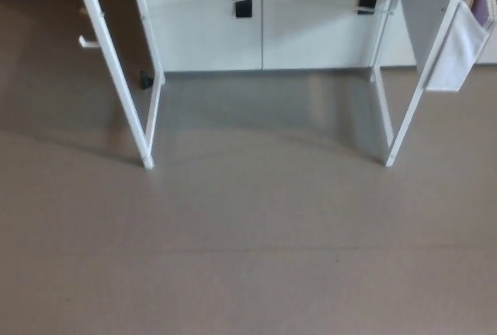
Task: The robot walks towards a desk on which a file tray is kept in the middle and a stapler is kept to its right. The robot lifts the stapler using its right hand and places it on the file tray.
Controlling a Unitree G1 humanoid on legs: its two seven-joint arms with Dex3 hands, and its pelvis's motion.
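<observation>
- No writing or brand mark can be read anywhere; the picture is soft and slightly blurred.
- Neither the left hand nor the right hand shows, nor any part of an arm, so how their fingers stand and what they hold cannot be told.
- The stapler and the file tray are out of the picture: of the desk (116,71) only the white legs show, and its top lies above the upper edge.
- The left front leg (128,106) slants down to a foot on the floor; the right front leg (411,102) slants the other way to its own foot, well apart from the first.
- Two rear legs (158,78) stand closer to the back, near a white cabinet (210,32).
- The cabinet has two doors, each with a black handle (243,1) near the top.
- A white cloth pouch (458,47) hangs beside the right front leg.
- A small dark thing (145,79) sits by the left rear leg; what it is cannot be told.
- The floor (248,257) is a smooth grey-brown, with soft shadow under the desk.
</observation>
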